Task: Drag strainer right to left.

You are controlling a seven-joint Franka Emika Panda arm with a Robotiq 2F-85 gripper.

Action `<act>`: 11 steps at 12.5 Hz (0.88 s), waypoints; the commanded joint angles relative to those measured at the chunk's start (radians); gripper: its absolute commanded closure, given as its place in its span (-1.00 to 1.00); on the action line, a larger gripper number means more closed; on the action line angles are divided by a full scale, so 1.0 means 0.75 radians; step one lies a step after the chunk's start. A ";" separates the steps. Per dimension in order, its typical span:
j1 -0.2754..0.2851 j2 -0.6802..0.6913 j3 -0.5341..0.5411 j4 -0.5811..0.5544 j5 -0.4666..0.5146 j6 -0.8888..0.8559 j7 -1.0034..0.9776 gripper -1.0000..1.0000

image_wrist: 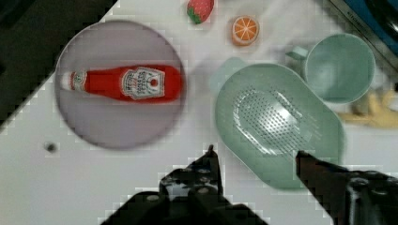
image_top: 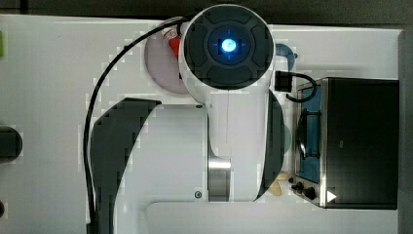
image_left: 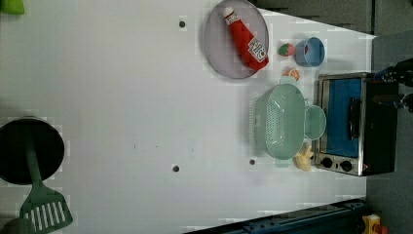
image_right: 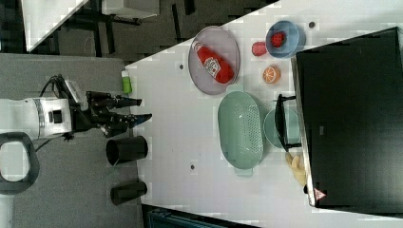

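A lab's mock kitchen: toy food and a ketchup bottle (image_left: 246,38) are lying beside a toaster oven (image_left: 354,124) on a white table (image_left: 122,97).

The gripper (image_wrist: 256,152) hangs with its fingers (image_wrist: 211,161) spread apart above the white table (image_wrist: 94,187), over the near rim of the mint-green strainer (image_wrist: 277,124). At the strainer's two o'clock a mint-green mug (image_wrist: 339,66) touches it. At its nine o'clock, a ketchup bottle (image_wrist: 124,83) lies on a grey-pink plate (image_wrist: 117,126). A toy orange half (image_wrist: 245,29) sits at twelve o'clock.
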 commanded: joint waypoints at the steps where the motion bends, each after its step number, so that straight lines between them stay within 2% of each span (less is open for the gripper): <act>1: -0.069 -0.760 -0.018 -0.442 -0.003 -0.339 -0.019 -0.60; 3: -0.069 -0.758 -0.018 -0.454 -0.003 -0.336 -0.019 -0.99; 5: -0.068 -0.730 -0.017 -0.490 -0.003 -0.271 -0.017 -1.00; 8: -0.068 -0.616 -0.016 -0.617 -0.003 -0.014 0.019 -1.00; 11: -0.069 -0.423 -0.017 -0.743 -0.003 0.302 0.267 -1.00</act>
